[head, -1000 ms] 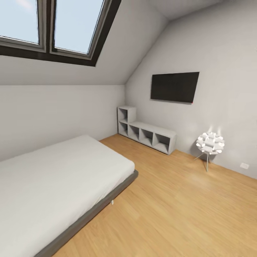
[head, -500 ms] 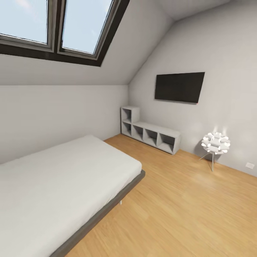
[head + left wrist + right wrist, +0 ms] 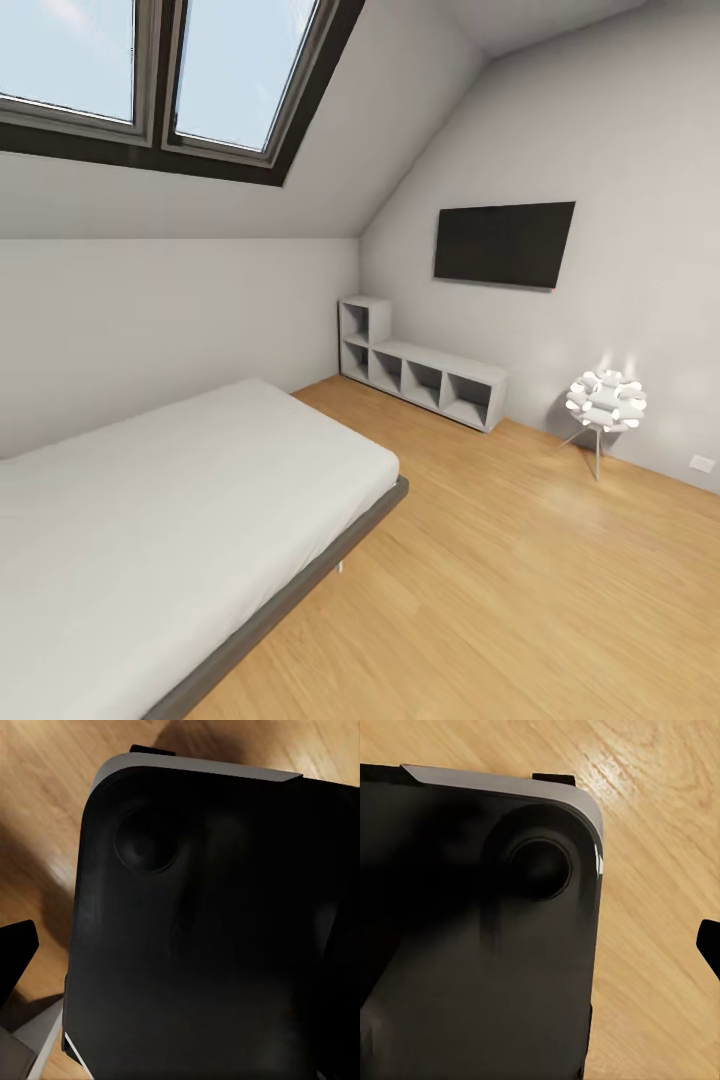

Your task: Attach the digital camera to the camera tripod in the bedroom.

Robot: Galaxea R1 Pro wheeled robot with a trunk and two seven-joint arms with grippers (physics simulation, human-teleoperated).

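We face the bedroom (image 3: pixel 560 590): white-mattress bed (image 3: pixel 170 520), skylight (image 3: pixel 150 75), wall screen (image 3: pixel 503 243), grey cube shelves (image 3: pixel 425 378), white-ball floor lamp (image 3: pixel 604 402). Both wrist cameras meet our black base (image 3: pixel 217 937); we cannot tell either hand's state.

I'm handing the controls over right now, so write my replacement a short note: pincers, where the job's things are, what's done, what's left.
Pincers: the pictures do not settle either one's state; both wrist views look down past the robot's dark base at the wood floor.
Scene: we are in the bedroom; ahead are the bed, the grey cube shelves, the wall screen and the white-ball floor lamp, which is not the tripod.
Done: nothing attached.
Left: find camera and tripod, then join them.
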